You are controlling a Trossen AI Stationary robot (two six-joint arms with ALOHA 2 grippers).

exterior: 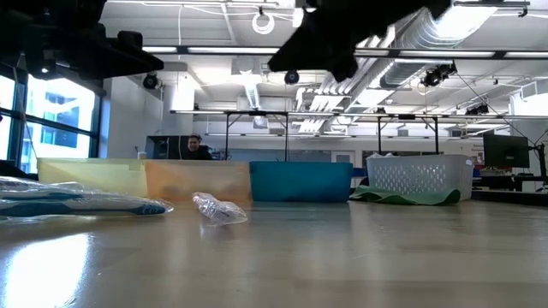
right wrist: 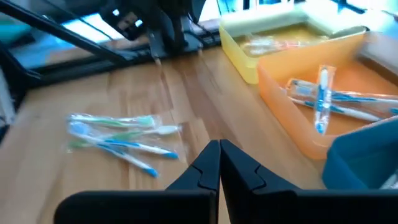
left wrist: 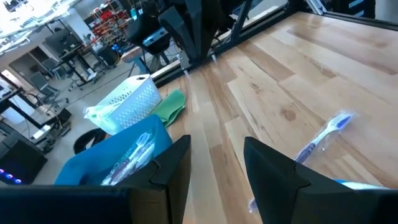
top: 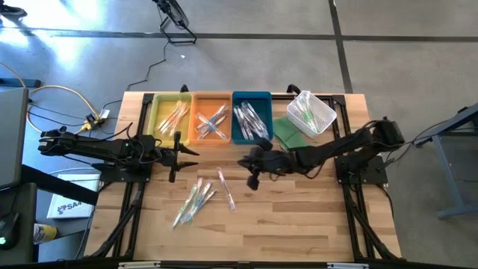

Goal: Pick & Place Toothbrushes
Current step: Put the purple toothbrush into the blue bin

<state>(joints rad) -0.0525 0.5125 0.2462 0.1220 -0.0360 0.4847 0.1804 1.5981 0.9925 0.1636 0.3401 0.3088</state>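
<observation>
- Wrapped toothbrushes [exterior: 81, 204] lie nearest the low camera, flat on the wooden table [top: 299, 224]; the loose cluster sits in front of the trays, in the table's left half.
- One pink-handled toothbrush [top: 225, 188] lies apart from the cluster, on its right-hand side, long axis running roughly away from the trays.
- Right gripper [top: 252, 170] hovers just beside the far end of that brush, jaws pressed together and holding nothing. It appears the nearer arm.
- Left gripper [top: 178, 155] waits near the yellow tray [top: 158, 104], jaws apart and empty.
- More toothbrushes already rest in the yellow tray, orange tray [top: 202, 101] and blue tray [top: 261, 97].
- Judgement: the brush lies to the left of the right jaws; the left jaws, already open, must reach it, then close across its handle.
</observation>
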